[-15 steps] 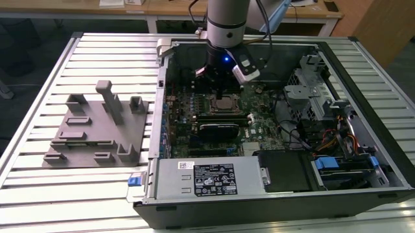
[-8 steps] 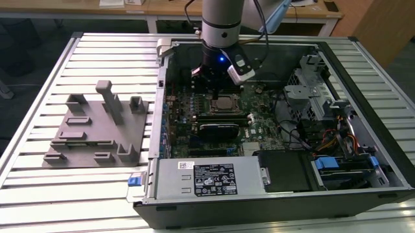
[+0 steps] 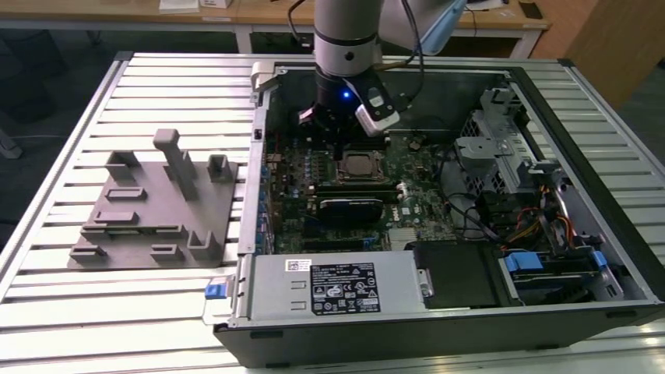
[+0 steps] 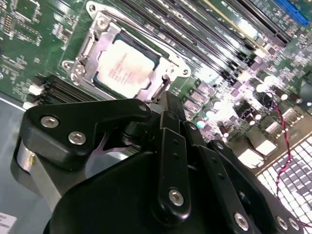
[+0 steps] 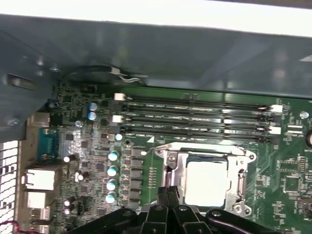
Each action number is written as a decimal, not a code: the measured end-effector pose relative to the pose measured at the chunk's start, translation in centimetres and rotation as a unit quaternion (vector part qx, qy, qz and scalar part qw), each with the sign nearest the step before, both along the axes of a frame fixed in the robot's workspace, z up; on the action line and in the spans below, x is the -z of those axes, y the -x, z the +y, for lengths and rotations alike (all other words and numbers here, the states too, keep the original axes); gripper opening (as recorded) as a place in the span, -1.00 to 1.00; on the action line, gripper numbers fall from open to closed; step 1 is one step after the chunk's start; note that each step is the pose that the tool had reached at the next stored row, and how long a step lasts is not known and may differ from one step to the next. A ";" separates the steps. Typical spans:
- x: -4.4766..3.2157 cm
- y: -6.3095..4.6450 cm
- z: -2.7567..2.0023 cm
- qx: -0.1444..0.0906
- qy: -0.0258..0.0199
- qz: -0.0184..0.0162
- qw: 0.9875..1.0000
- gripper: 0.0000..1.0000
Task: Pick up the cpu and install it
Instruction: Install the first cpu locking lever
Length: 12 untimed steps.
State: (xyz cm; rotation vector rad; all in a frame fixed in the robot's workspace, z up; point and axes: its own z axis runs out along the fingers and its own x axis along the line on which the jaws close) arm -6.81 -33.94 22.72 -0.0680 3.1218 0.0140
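The cpu, a flat square chip with a silvery top, lies inside the metal socket frame on the green motherboard of the open computer case. Both wrist views show it seated in that frame, cpu and cpu. My gripper hangs just above the board at the left side of the socket in the exterior view. In both wrist views the black fingertips are pressed together with nothing between them, right beside the socket's edge and apart from the chip.
A grey fixture plate with upright blocks lies on the slatted table at the exterior view's left. Inside the case are a power supply, black memory slots, a drive cage and loose cables. The case wall stands close behind the board.
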 end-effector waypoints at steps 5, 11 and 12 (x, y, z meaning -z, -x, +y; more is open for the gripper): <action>0.00 0.6 0.00 0.000 -0.001 0.000 1.000 -0.79; -0.88 0.6 0.00 0.000 -0.001 0.000 1.000 -0.79; -1.05 0.6 0.00 0.000 -0.001 0.000 1.000 -0.79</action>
